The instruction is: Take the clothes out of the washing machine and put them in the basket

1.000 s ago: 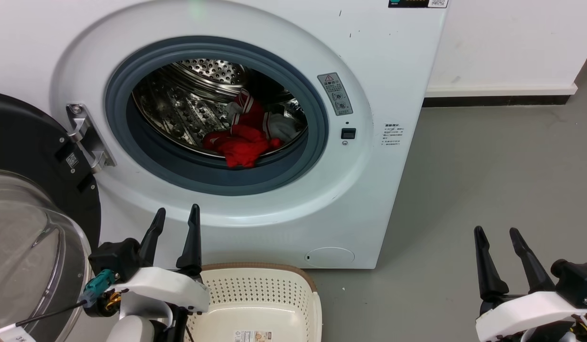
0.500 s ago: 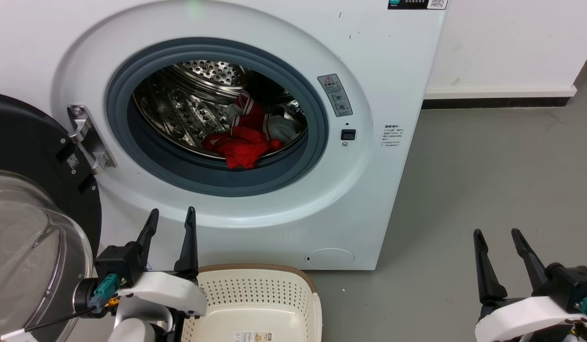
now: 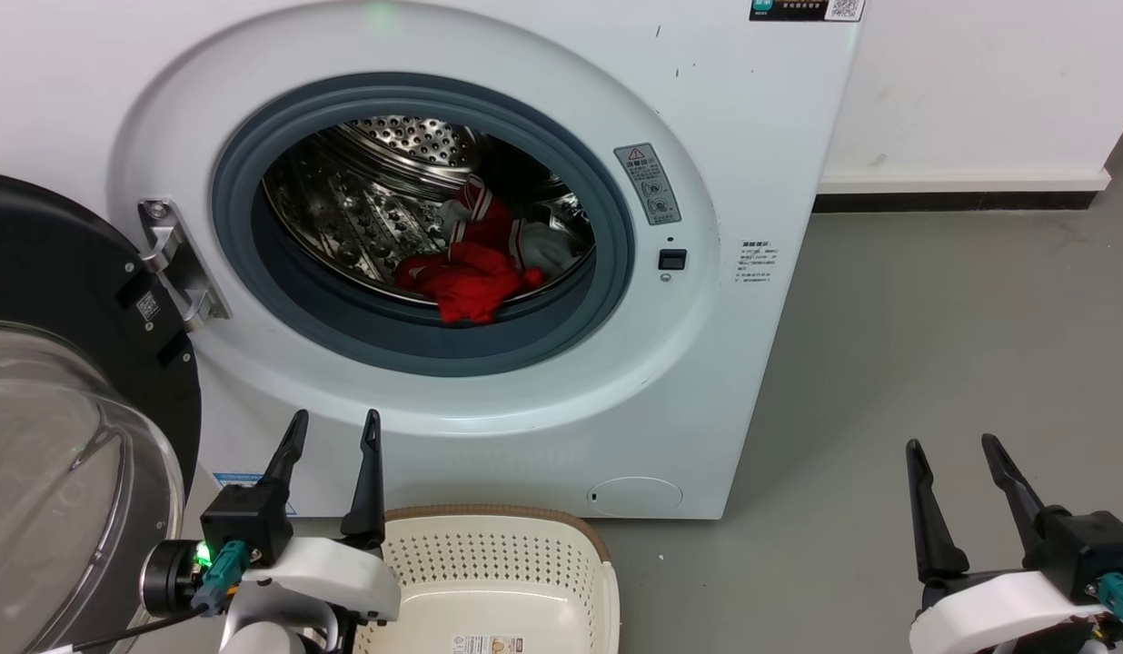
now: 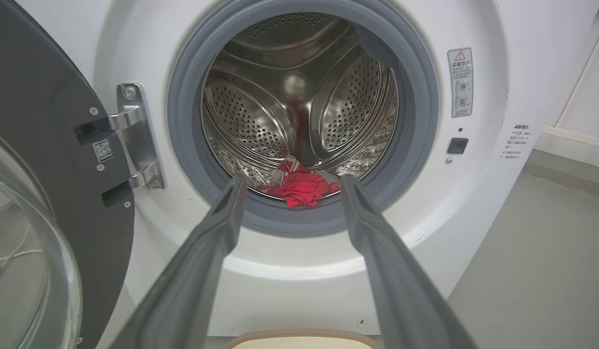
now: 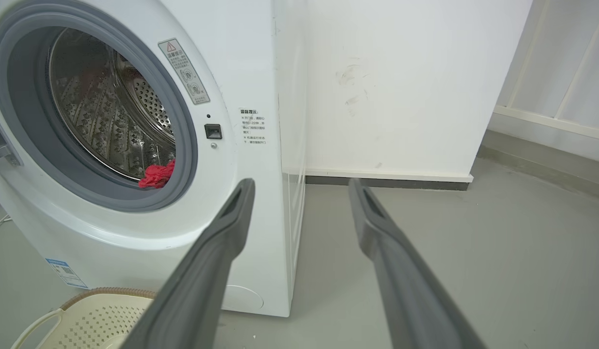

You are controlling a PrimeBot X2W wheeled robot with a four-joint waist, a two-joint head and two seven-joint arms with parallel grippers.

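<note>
Nothing is out yet: the clothes (image 3: 466, 272) lie in the washing machine (image 3: 752, 136), just inside its porthole's lower lip. The basket (image 3: 489, 549) below the machine's front shows no garment. Your left gripper (image 3: 336, 416) and right gripper (image 3: 952, 442) are spread, carrying nothing.
</note>
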